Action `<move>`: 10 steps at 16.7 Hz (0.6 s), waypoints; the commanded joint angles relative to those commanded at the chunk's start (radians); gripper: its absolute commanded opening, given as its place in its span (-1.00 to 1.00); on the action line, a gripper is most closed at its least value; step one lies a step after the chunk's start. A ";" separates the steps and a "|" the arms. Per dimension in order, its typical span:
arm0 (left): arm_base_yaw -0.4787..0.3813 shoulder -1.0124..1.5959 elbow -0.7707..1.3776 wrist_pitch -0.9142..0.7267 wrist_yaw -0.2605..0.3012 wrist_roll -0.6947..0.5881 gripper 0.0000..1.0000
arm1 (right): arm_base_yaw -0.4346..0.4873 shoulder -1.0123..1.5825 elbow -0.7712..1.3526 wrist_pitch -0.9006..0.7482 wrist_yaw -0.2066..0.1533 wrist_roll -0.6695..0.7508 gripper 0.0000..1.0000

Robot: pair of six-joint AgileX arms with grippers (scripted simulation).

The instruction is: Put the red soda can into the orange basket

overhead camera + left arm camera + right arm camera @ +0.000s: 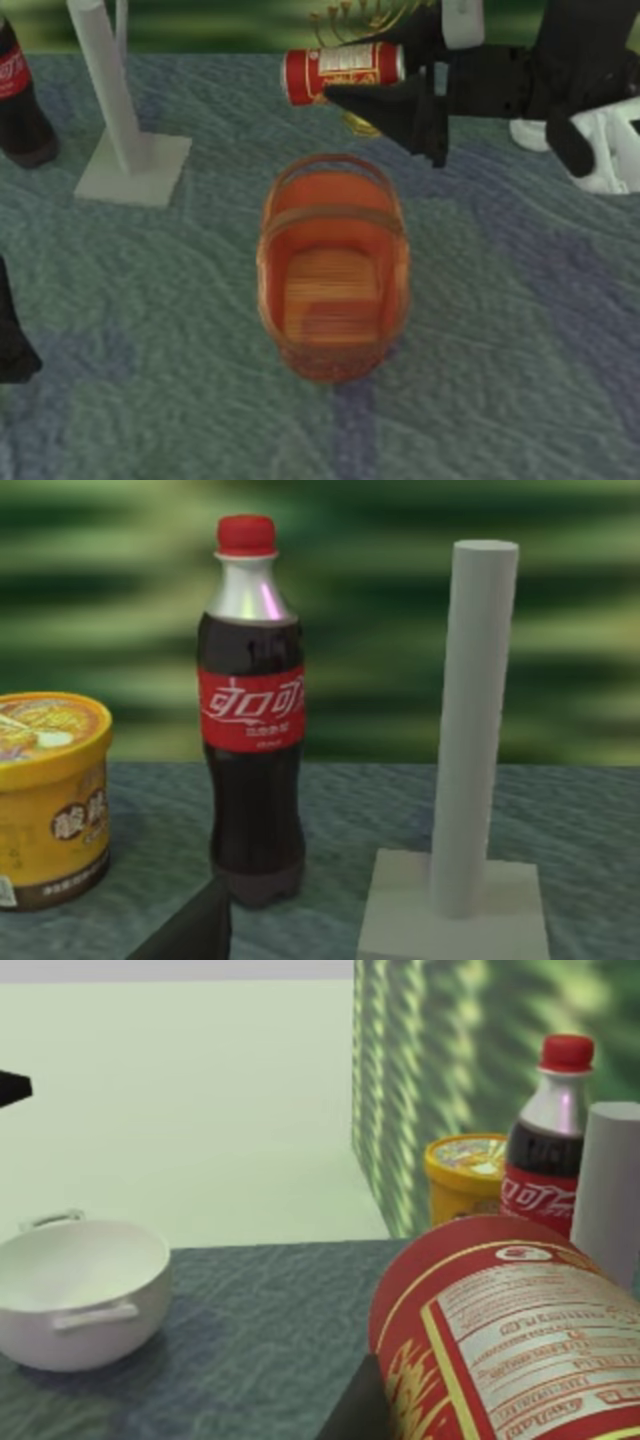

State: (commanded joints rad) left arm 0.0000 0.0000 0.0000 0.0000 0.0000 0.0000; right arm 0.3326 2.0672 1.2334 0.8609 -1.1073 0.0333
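Note:
The red soda can hangs on its side above the table, just behind the orange basket. My right gripper is shut on the can's silver-topped end; the can fills the near corner of the right wrist view, with one dark finger against it. The basket stands upright mid-table with its hoop handle across the top and nothing on its slatted bottom. My left gripper is parked at the table's left edge, open and holding nothing; one of its fingers shows in the left wrist view.
A dark cola bottle and a white post on a square base stand at the back left, with a yellow tub beside the bottle. A white bowl sits off to the left side of the table.

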 joint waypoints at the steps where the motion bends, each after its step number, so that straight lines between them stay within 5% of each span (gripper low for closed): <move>1: 0.000 0.000 0.000 0.000 0.000 0.000 1.00 | 0.000 0.003 0.000 0.003 0.000 0.000 -1.00; 10: 0.000 0.000 0.000 0.000 0.000 0.000 1.00 | 0.010 0.246 -0.056 0.301 0.002 -0.005 -1.00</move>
State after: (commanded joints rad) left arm 0.0000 0.0000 0.0000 0.0000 0.0000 0.0000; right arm 0.3421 2.3136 1.1773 1.1617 -1.1050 0.0282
